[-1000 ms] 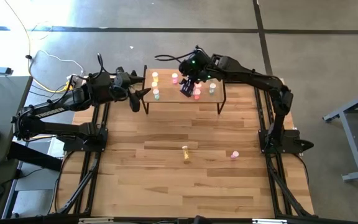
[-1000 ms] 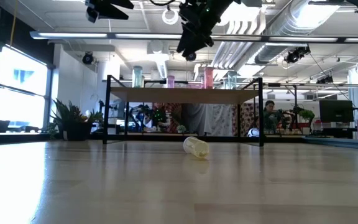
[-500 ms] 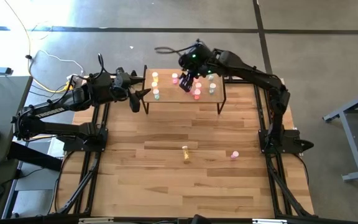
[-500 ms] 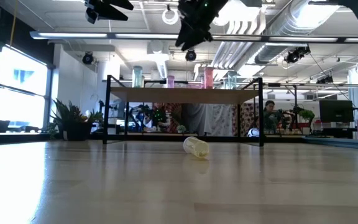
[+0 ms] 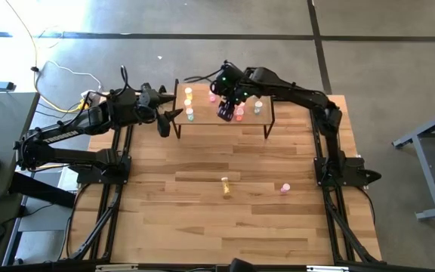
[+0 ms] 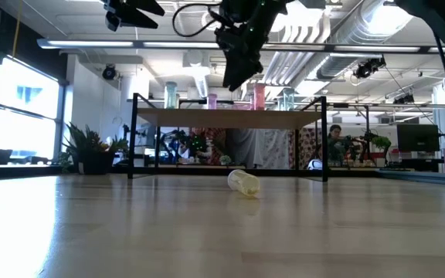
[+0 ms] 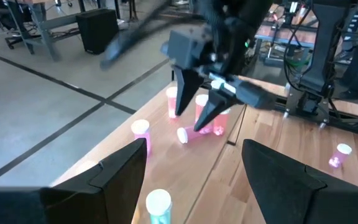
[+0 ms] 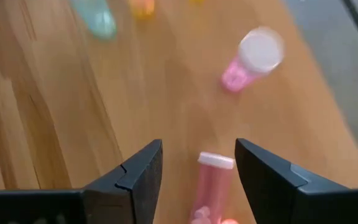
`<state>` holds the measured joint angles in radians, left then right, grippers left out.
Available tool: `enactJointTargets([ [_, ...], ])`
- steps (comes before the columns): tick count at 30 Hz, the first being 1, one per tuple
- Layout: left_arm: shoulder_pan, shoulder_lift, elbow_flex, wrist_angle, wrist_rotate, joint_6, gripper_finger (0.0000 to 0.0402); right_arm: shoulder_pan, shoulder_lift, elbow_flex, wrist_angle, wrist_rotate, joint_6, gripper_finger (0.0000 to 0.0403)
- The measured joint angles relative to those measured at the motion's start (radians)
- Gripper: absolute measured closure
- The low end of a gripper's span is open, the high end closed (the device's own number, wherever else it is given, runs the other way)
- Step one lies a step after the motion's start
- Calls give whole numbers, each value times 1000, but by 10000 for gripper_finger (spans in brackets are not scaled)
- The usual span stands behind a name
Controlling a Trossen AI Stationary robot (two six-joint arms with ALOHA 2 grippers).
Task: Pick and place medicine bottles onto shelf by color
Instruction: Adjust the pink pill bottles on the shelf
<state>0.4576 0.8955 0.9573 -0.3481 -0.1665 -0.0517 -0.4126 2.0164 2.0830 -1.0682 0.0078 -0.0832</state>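
The shelf (image 5: 202,122) stands at the table's far edge with several small bottles on its top: orange (image 5: 188,94) and green (image 5: 189,114) toward its left, pink (image 5: 239,115) near the middle. My right gripper (image 5: 226,113) hangs open just above the pink group, fingers pointing down. In the right wrist view a pink bottle (image 8: 215,177) with a pale cap shows between the spread fingers, and another pink one (image 8: 253,59) lies beyond. My left gripper (image 5: 174,113) waits open at the shelf's left end. A yellow bottle (image 5: 225,186) lies on its side on the table, and a pink bottle (image 5: 285,188) stands to its right.
The black shelf legs (image 6: 134,135) and the shelf's thin top (image 6: 230,118) stand across the far side. The wooden tabletop (image 5: 202,219) stretches toward the near edge, bearing only the two stray bottles. Arm bases flank the table on both sides.
My right gripper rose a little above the shelf, then came back down toward the pink bottles, staying open, while its arm swung slightly toward the table's left. The left arm and all bottles kept still.
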Motion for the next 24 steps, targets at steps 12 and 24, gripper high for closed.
enactJointTargets([
  [12,0,0,0,-7,0,0,147,-4,42,0,-46,58,-58,210],
  [24,0,0,0,-7,-1,-3,147,-19,39,3,-71,62,-47,210],
])
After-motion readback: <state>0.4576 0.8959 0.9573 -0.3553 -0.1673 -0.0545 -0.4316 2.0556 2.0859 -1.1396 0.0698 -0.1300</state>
